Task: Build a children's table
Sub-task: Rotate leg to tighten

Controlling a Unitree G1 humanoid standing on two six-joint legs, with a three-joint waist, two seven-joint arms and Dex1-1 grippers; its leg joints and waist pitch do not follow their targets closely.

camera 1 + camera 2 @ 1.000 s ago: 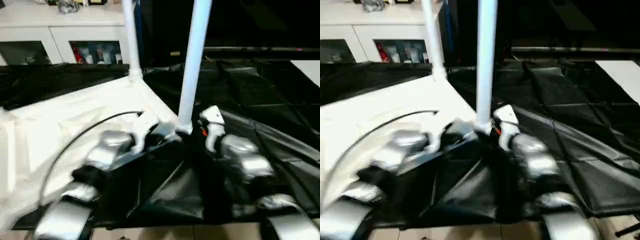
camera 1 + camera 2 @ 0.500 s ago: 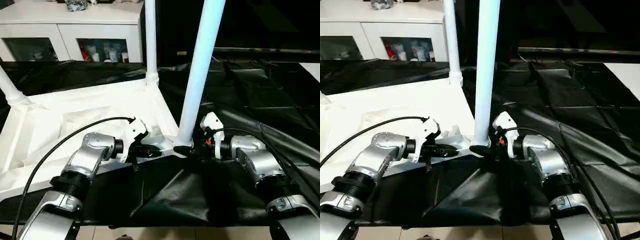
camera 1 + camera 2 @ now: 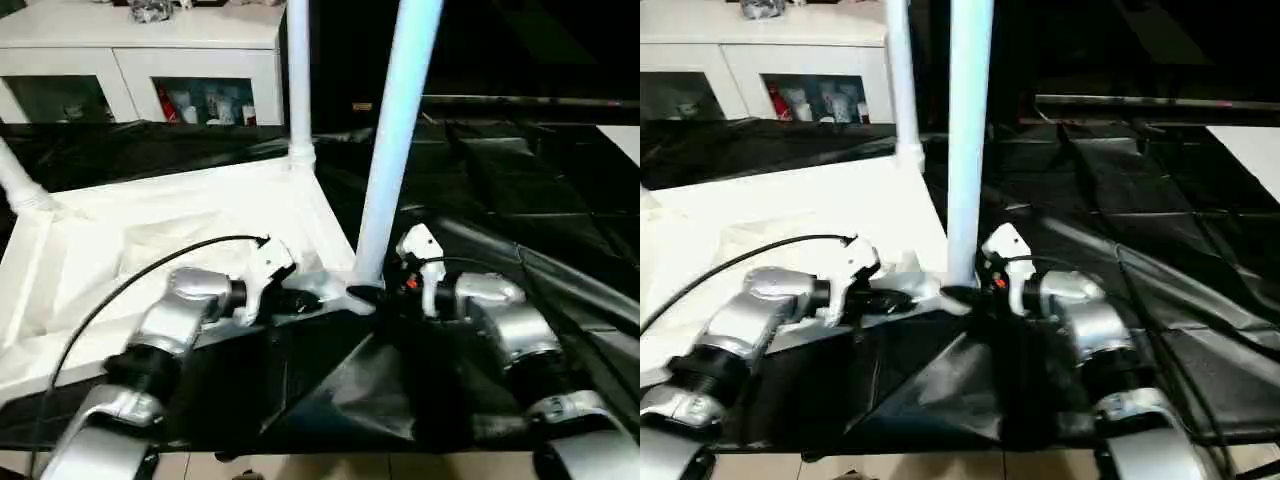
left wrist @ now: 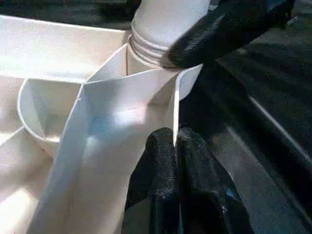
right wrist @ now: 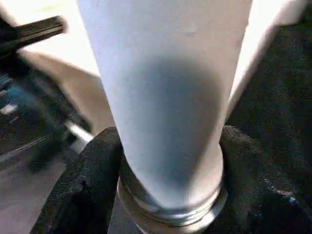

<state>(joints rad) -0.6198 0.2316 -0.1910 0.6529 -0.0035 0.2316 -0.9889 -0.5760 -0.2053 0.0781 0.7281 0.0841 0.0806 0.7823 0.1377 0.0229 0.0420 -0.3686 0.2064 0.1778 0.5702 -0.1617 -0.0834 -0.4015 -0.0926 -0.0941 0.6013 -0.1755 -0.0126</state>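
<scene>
The white tabletop [image 3: 200, 210] lies upside down on black sheeting, ribs up. Three white legs stand in its corner sockets: a near one [image 3: 395, 150], a far one [image 3: 298, 80] and one at the left edge [image 3: 20, 185]. My left gripper [image 3: 300, 300] is shut on the thin rim wall of the tabletop [image 4: 122, 117], just beside the near leg's socket. My right gripper [image 3: 365, 295] reaches in from the right. Its black fingers [image 5: 92, 185] press on both sides of the near leg's [image 5: 165, 97] threaded base.
A white cabinet with glass doors [image 3: 150, 60] stands behind the tabletop. Crumpled black sheeting [image 3: 520, 200] covers the work table to the right and in front. A black cable [image 3: 130, 280] arcs from my left forearm over the tabletop.
My right gripper's fingers have drawn in around the near leg's base. The left gripper has kept its pinch on the rim. The camera has shifted a little.
</scene>
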